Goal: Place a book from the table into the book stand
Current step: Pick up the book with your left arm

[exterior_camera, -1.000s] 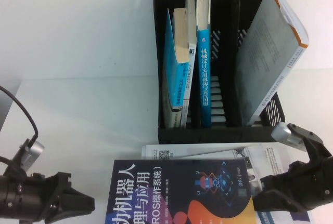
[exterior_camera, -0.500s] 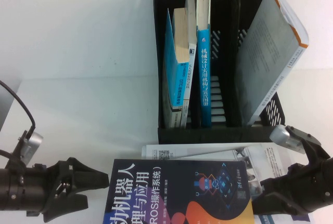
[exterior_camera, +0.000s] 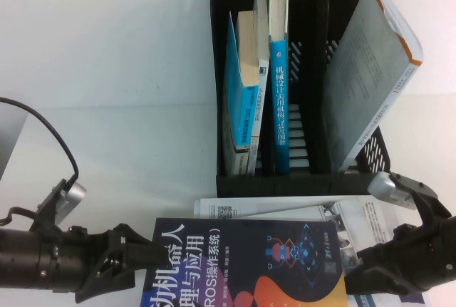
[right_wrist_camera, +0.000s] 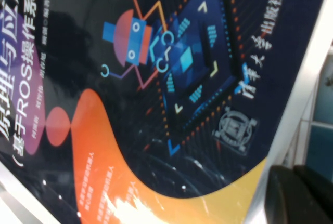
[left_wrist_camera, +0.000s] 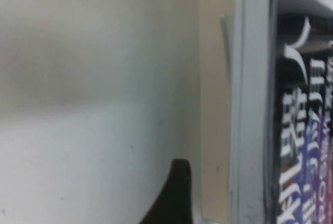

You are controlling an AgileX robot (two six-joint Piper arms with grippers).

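The book (exterior_camera: pixel 249 264) lies flat on the tabletop (exterior_camera: pixel 114 143), atop a white-covered book (exterior_camera: pixel 285 209), just in front of the book stand (exterior_camera: pixel 299 179) — so both arms flank it low, likely to pinch it between them. The left gripper (exterior_camera: pixel 146 257) has its fingers spread wide at the book's left edge; earlier it sat well left. The right gripper (exterior_camera: pixel 356 273) touches the right edge, barely shifted; it is shut.

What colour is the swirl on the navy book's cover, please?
Orange swirl, clearest in the right wrist view.
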